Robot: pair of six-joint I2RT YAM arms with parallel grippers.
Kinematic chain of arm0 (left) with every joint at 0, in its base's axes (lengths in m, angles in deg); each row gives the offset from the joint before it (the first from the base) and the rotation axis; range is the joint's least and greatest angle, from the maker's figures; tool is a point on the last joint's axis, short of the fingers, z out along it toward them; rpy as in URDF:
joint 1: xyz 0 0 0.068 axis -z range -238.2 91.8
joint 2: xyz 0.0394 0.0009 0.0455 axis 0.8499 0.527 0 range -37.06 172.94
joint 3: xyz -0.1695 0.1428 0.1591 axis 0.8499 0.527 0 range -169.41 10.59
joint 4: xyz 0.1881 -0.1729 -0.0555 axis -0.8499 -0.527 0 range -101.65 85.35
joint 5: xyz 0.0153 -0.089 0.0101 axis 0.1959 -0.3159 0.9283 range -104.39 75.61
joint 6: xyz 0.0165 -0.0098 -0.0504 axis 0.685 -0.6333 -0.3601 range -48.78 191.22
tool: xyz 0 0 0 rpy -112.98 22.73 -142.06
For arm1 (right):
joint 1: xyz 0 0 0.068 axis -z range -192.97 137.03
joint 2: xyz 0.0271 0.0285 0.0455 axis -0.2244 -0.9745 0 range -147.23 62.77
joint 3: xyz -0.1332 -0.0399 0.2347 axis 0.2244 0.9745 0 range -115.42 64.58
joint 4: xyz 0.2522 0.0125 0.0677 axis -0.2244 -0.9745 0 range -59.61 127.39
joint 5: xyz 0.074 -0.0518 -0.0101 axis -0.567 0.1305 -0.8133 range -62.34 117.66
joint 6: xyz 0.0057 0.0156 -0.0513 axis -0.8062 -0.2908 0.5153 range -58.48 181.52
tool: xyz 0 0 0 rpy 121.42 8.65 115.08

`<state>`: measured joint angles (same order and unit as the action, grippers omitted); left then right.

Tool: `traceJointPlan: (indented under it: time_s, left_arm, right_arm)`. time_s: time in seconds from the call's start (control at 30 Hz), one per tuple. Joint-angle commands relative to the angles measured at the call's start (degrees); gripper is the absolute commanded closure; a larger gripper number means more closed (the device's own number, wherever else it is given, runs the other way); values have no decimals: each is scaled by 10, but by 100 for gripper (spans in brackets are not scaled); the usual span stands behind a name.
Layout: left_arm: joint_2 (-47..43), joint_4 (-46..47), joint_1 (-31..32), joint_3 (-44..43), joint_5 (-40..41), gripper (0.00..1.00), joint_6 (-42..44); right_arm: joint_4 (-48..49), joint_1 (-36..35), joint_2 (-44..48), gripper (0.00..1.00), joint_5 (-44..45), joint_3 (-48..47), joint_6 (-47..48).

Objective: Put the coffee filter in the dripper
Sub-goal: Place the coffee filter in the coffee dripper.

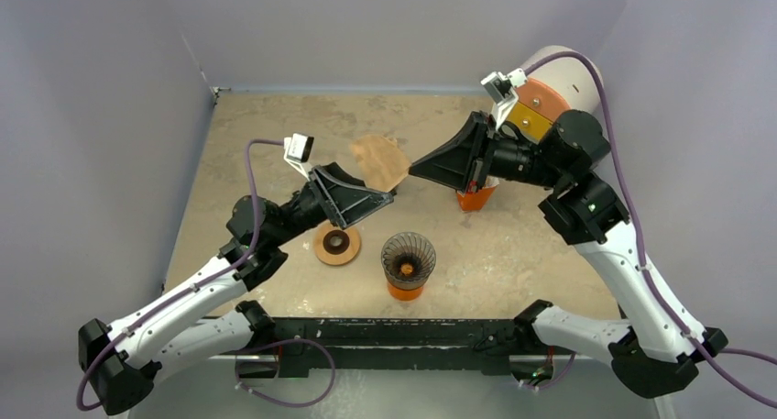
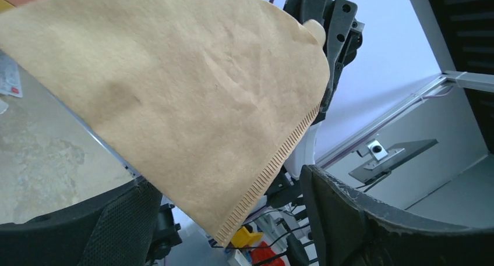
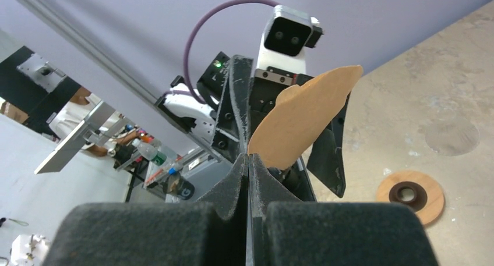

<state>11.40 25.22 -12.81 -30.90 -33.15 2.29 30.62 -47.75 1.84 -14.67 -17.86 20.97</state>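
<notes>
The coffee filter (image 1: 380,160) is a tan paper cone held in the air above the table's middle. My right gripper (image 1: 412,168) is shut on its right tip, and in the right wrist view the jaws (image 3: 249,160) pinch the paper edge of the filter (image 3: 303,117). My left gripper (image 1: 389,196) stands open just below the filter. In the left wrist view the filter (image 2: 175,97) fills the frame, its lower seamed corner hanging between the spread fingers (image 2: 361,219) without touching them. The dripper (image 1: 408,259), a black wire cone on an orange base, stands in front, empty.
A round wooden disc (image 1: 336,244) with a dark centre lies left of the dripper, also visible as the disc (image 3: 410,195). An orange object (image 1: 476,198) sits under the right arm. A large white cylinder (image 1: 561,69) stands at the back right. Walls enclose the table.
</notes>
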Motion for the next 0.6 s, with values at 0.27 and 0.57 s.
traceJointPlan:
  time_s: [0.27,0.57]
  left_arm:
    - [9,131,-4,6,-47,35,-22]
    - [11,145,-4,-1,-69,63,-20]
  right_arm:
    - [64,-3,57,100,-36,36,-21]
    - [46,-3,87,100,-6,61,-7]
